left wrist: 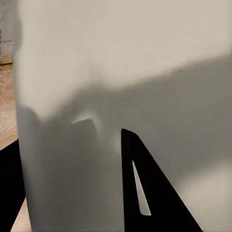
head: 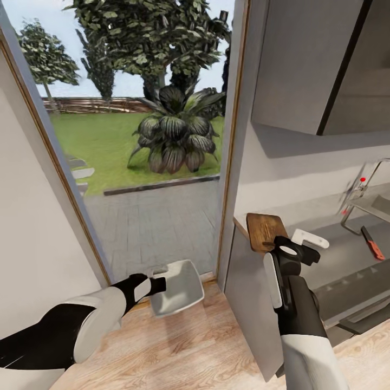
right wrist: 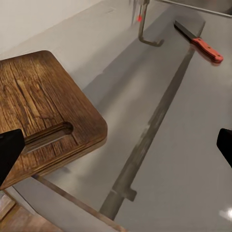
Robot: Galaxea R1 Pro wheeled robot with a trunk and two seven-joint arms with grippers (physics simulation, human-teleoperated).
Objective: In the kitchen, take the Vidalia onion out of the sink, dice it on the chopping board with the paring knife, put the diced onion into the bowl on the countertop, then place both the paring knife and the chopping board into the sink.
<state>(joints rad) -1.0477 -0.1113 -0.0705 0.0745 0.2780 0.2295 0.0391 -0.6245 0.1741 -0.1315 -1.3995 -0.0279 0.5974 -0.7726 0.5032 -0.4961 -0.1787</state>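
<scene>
The left gripper (head: 160,285) grips the bowl (head: 181,287) off the countertop (head: 325,260); the right gripper (head: 297,245) gapes over the board (head: 264,230) at the corner, the knife (head: 372,243) lies near the sink (head: 379,206), so both look still unstowed.

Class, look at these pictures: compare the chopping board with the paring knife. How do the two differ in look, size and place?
The chopping board is a broad brown wooden slab with rounded corners and an oblong handle slot; the paring knife is slim, with a red handle and dark blade. The board is far larger than the knife. The board lies at the near end of the countertop, overhanging its edge; the knife lies farther along, near the tap. Both lie flat, with no gripper holding them.
</scene>
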